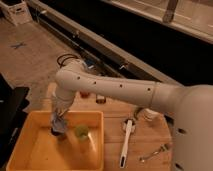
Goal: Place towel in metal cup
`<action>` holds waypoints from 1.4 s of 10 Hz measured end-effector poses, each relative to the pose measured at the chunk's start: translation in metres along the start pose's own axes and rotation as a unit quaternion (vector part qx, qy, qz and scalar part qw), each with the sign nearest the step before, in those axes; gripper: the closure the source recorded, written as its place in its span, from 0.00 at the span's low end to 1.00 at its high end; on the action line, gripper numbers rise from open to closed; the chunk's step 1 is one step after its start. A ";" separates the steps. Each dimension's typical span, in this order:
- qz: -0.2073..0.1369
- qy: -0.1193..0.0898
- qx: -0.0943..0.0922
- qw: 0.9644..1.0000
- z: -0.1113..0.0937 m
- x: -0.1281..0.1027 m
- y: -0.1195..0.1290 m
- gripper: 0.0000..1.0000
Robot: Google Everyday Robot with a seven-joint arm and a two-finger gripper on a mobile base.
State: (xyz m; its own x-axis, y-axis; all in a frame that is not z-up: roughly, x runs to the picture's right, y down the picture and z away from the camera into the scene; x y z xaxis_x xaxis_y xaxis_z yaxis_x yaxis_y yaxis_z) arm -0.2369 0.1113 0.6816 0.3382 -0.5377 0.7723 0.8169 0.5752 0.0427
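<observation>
My gripper [58, 121] hangs down from the white arm into the yellow bin [30, 155]. A bluish-grey towel [59, 125] hangs bunched at its tip. Right under the towel stands a dark metal cup [58, 134], mostly hidden by the towel. The towel's lower end is at the cup's mouth. A green cup-like object [81, 132] stands next to it on the right inside the bin.
The bin sits at the left of a wooden table [150, 135]. A white brush [126, 140] and a metal fork [154, 152] lie to the right. Small jars [101, 98] stand behind the bin. A black chair [12, 107] is at the left.
</observation>
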 end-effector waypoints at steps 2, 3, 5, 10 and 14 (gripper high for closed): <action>0.000 -0.031 -0.001 1.000 0.029 -0.001 -0.002 1.00; 0.003 -0.043 -0.001 0.999 0.037 -0.003 0.000 1.00; 0.010 -0.056 0.001 0.998 0.045 -0.006 0.004 0.93; 0.039 -0.079 -0.001 0.996 0.053 -0.011 0.024 0.41; 0.052 -0.087 -0.004 0.995 0.057 -0.009 0.029 0.23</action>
State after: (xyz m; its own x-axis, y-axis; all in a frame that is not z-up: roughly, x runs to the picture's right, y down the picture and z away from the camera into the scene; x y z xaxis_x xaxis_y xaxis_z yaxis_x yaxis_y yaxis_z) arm -0.2425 0.1682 0.7114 0.3359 -0.3605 0.8702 0.7855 0.6171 -0.0476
